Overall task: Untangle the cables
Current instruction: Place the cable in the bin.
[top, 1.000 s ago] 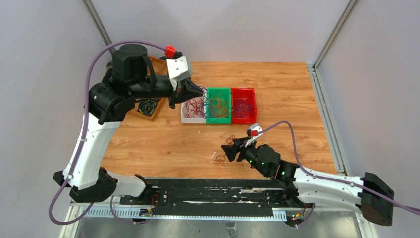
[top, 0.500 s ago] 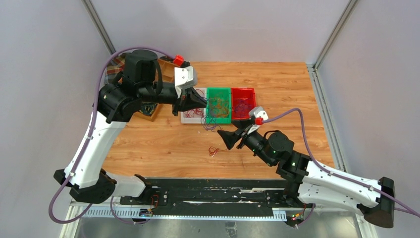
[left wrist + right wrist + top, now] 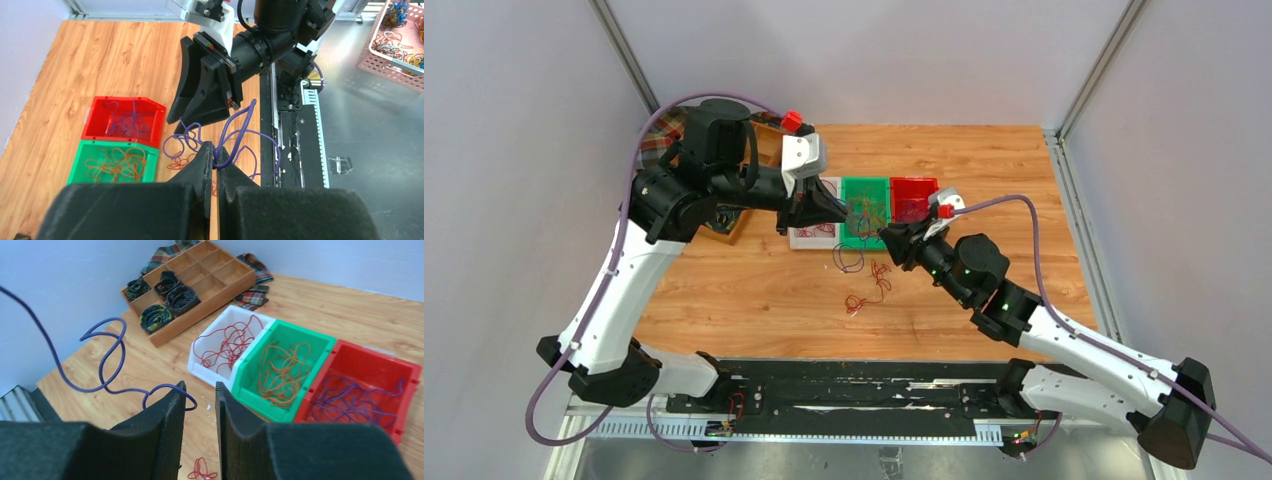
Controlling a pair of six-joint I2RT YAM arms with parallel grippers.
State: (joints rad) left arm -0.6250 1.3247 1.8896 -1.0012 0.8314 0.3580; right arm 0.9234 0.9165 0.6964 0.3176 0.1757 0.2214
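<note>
While the left claw (image 3: 216, 150) pinched a purple cable (image 3: 240, 135), the right claw (image 3: 199, 387) stood narrow, empty; next, probably, the red bin (image 3: 904, 183) at its one o'clock.

White bin (image 3: 209, 374), green bin (image 3: 260, 402), red bin (image 3: 345, 426) stand near wooden tray (image 3: 200, 316).

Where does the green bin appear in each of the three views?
Top external: the green bin is in the upper middle of the table.
Left wrist: the green bin is at the lower left.
Right wrist: the green bin is just right of centre.
Shared landmark: the red bin stands directly beside it in every view.
</note>
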